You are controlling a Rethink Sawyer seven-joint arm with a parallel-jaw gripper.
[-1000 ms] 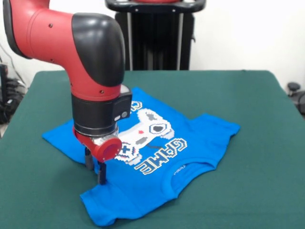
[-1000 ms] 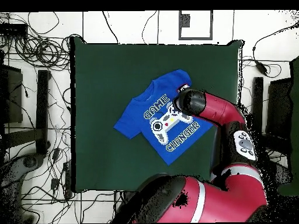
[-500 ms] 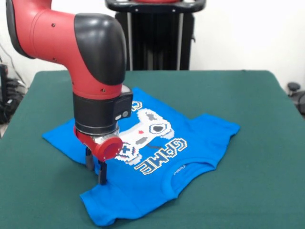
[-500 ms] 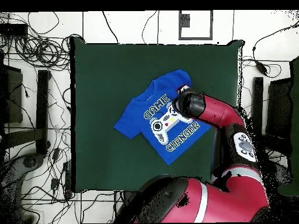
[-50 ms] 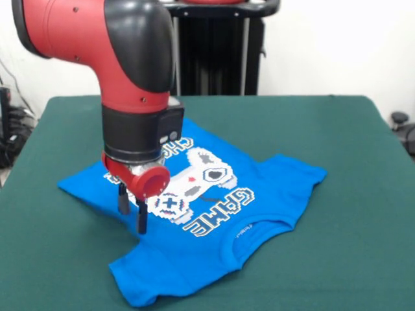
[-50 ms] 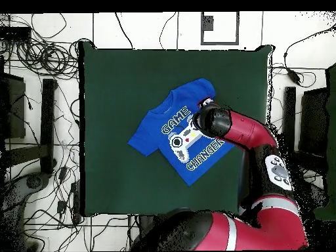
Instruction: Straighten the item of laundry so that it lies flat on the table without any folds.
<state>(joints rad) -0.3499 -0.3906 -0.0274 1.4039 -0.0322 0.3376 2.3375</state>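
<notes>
Nearly flat, blue T-shirt print-up on green table, empty claw wide open above it.

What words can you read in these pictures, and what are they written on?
"GAME" is on the blue T-shirt, above the controller picture.
"CHANGER" is on the same shirt, below the controller; the arm hides most of it in the front view.
A small white neck label is too blurred to read.

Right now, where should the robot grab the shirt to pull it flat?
Probably the sleeve nearest the camera in the front view, coming straight down from above. That corner and the rest of the shirt lie fairly flat. The open end effector hangs close beside it.
</notes>
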